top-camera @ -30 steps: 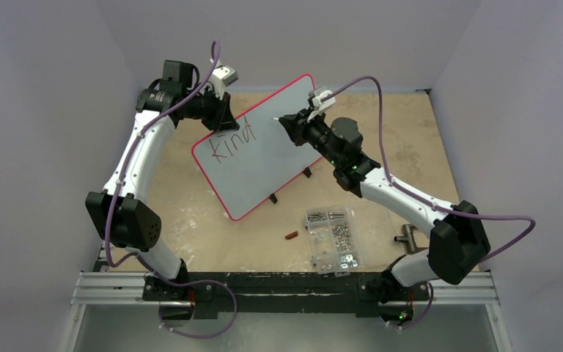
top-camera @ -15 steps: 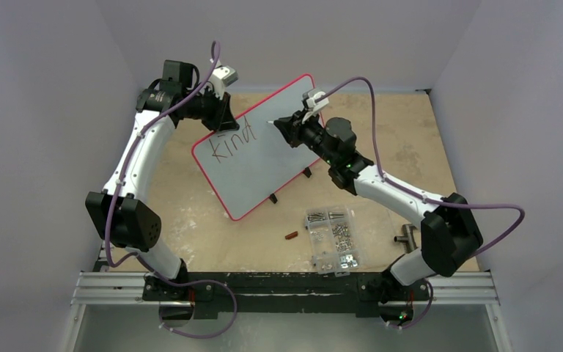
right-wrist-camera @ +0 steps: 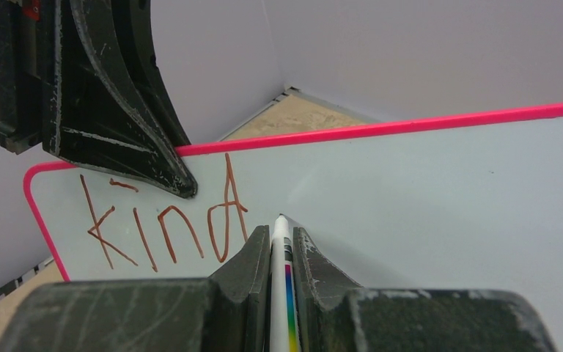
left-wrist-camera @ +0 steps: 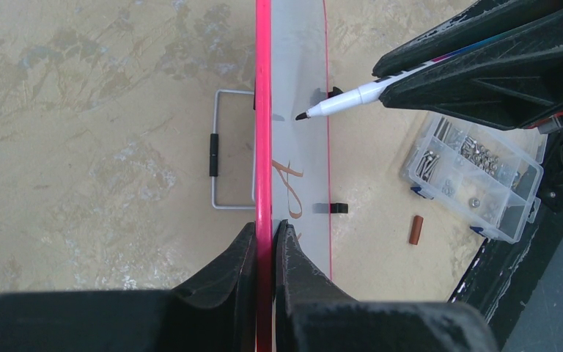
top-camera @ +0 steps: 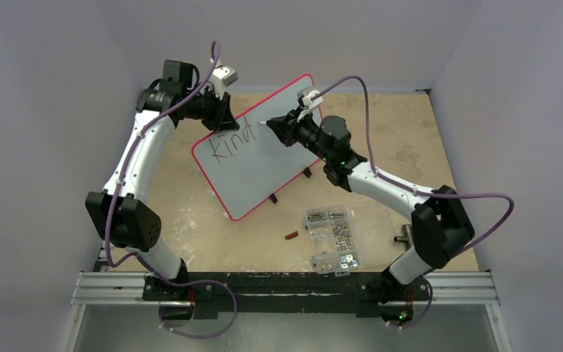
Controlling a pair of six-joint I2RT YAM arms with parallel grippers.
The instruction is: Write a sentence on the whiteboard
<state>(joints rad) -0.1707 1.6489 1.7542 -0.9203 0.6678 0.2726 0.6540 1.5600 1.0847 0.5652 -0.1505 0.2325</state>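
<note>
Whiteboard, large, flat and white with a thin red-pink rim [top-camera: 260, 176], stands tilted on the tan table [top-camera: 183, 213], its upper edge clenched between our left fingers [left-wrist-camera: 233, 258]. It bears only the handwritten word "kind" [right-wrist-camera: 163, 227]. Over the last second our right fingers [right-wrist-camera: 248, 273], clamped on the white marker [left-wrist-camera: 339, 105], have carried its tip leftward to just beside the "d". We judge the next letter is about to start, though we cannot tell whether the tip touches the board. Near the table's front edge, the clear compartmented plastic box [top-camera: 331, 238] holds small metal screws and nuts.
</note>
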